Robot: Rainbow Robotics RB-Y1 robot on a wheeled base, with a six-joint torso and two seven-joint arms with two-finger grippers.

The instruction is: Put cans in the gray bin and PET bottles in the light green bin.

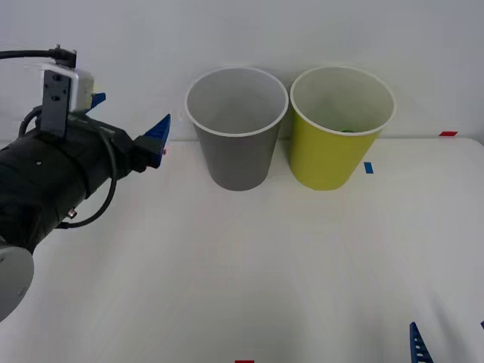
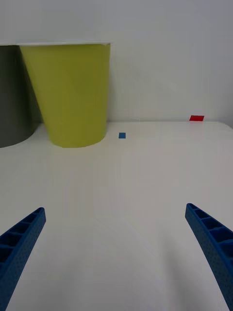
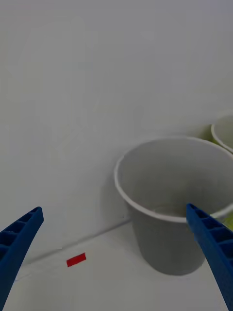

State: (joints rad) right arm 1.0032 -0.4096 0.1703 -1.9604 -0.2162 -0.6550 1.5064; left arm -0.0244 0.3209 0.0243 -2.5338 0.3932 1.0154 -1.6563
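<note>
Left gripper [image 1: 160, 136]: open, empty, raised left of the gray bin [image 1: 237, 128].
Right gripper [image 2: 116, 252]: open, empty, low over the table [image 1: 227, 272].
PET bottle [image 1: 348, 129]: green glimpse inside light green bin [image 1: 340, 132].
Risk: the raised arm swinging could clip the gray bin's rim and tip it.

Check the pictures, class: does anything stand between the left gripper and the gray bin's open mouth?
Nothing visible does. The left gripper, open and holding nothing, is raised to the left of the gray bin, with only bare white table and wall between them.
</note>
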